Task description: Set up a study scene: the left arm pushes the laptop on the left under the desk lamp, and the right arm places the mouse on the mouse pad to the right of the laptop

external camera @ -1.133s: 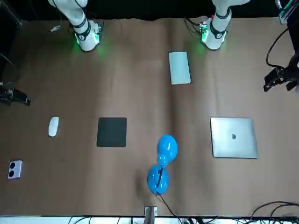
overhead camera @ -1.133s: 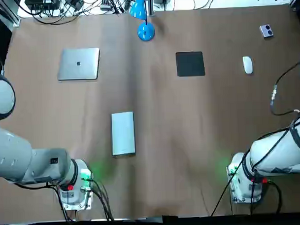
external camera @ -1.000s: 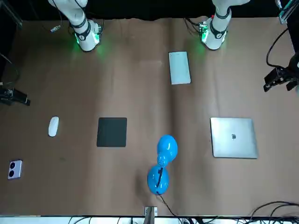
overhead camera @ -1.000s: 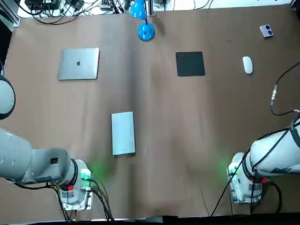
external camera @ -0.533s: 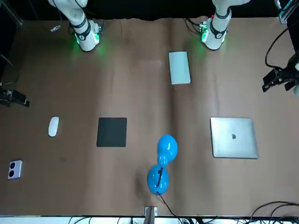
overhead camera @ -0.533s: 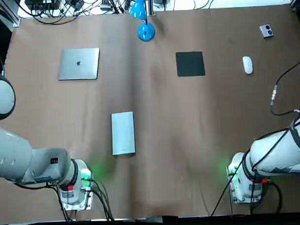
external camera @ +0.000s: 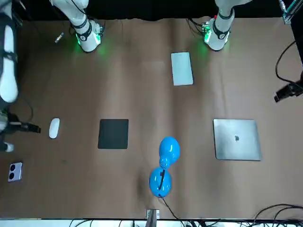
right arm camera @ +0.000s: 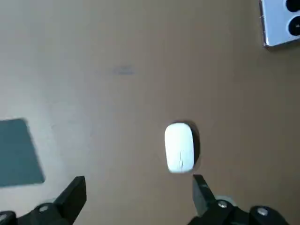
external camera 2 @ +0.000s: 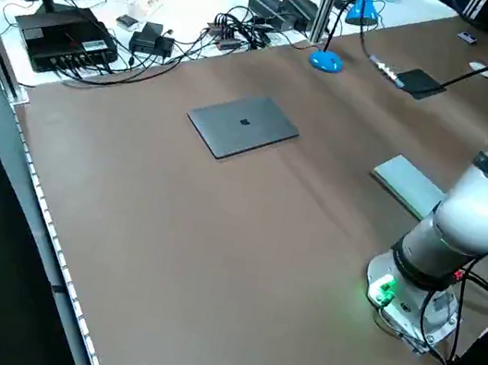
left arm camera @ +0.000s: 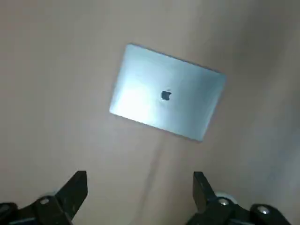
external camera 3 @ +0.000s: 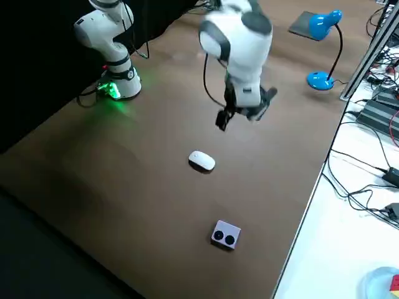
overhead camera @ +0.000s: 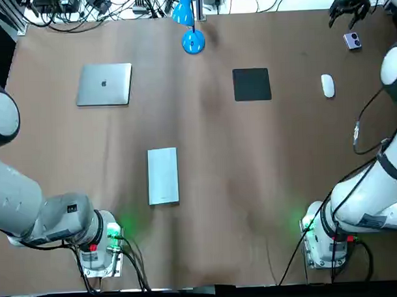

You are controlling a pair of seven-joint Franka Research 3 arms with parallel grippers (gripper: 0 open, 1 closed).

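At the far right of the table (overhead camera: 270, 159), we are bringing our right gripper (right arm camera: 138, 197), fingers spread, in toward the mouse (right arm camera: 179, 147) for pickup, the left gripper (left arm camera: 139, 194) likewise spread off to the outer side of the laptop (left arm camera: 167, 97).

Right end effector (external camera 3: 242, 115) hangs near the mouse (external camera 3: 202, 161).

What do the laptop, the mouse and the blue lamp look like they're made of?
Laptop: probably metal, with a matte silver-grey lid and an even sheen. Mouse: likely smooth white plastic, slightly glossy. Desk lamp: glossy blue shell with highlights, either plastic or painted metal; hard to tell.
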